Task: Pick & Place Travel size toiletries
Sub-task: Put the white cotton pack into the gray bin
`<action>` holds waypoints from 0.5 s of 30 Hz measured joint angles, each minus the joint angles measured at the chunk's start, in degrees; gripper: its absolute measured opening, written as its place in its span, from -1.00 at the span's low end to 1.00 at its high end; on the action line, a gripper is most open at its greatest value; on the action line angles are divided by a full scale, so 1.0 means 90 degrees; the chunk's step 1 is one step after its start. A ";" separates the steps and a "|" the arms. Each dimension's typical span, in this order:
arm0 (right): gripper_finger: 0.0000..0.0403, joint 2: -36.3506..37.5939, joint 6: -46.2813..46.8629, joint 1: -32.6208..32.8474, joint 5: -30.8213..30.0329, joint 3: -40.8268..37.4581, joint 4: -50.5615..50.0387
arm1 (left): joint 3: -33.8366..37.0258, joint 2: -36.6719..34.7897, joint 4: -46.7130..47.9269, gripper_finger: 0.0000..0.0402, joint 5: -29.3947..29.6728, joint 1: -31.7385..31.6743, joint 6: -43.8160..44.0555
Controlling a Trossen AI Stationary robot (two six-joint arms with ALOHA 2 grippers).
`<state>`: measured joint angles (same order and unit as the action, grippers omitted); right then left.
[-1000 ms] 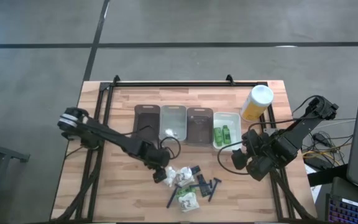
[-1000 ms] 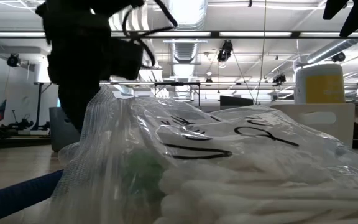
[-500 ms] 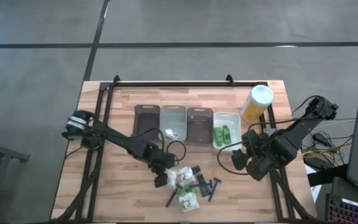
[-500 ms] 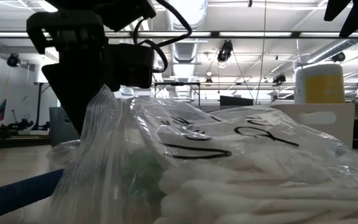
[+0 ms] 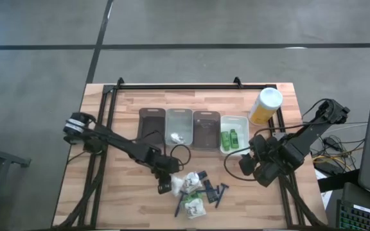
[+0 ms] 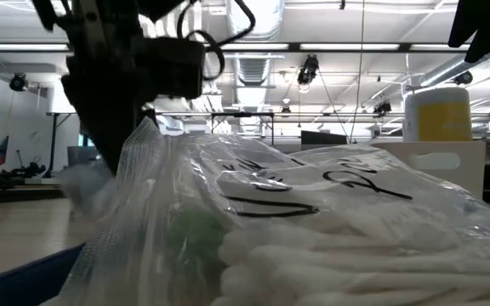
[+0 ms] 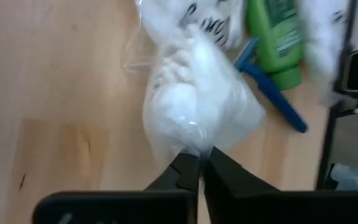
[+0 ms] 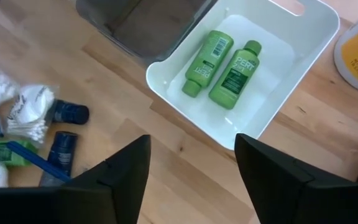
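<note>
The left pincer (image 7: 197,163) is clenched on the edge of a white packet (image 7: 194,109), at the left of the pile on the wooden surface (image 5: 117,192). The packet looks light, soft and crinkly; its bunched edge gives hold. The right pincer (image 8: 191,165) hovers released near the white tray (image 8: 319,28) holding two green tubes (image 8: 222,65).

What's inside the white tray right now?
Two small green bottles lie side by side in the white tray. Nothing else shows inside; whatever might lie under them is hidden.
</note>
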<state>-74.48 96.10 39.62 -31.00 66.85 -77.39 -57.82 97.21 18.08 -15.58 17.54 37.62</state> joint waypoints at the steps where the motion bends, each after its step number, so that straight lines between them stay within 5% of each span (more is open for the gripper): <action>1: 0.11 0.0002 -0.0050 -0.0001 -0.0004 0.0000 0.0028 | 0.0000 -0.0109 0.0068 -0.96 0.0019 0.0013 0.0074; 7: 0.10 0.0002 -0.0399 0.0000 -0.0020 0.0118 0.0055 | 0.0000 -0.1136 0.0409 -0.98 0.0835 0.0196 0.0613; 15: 0.17 0.0007 -0.0549 -0.0002 -0.0260 0.0250 0.0282 | -0.0386 -0.2303 0.0662 -0.99 0.4599 -0.0125 -0.0267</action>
<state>-74.42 91.16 39.59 -33.34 69.10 -74.85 -61.29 76.48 24.03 25.81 16.42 35.22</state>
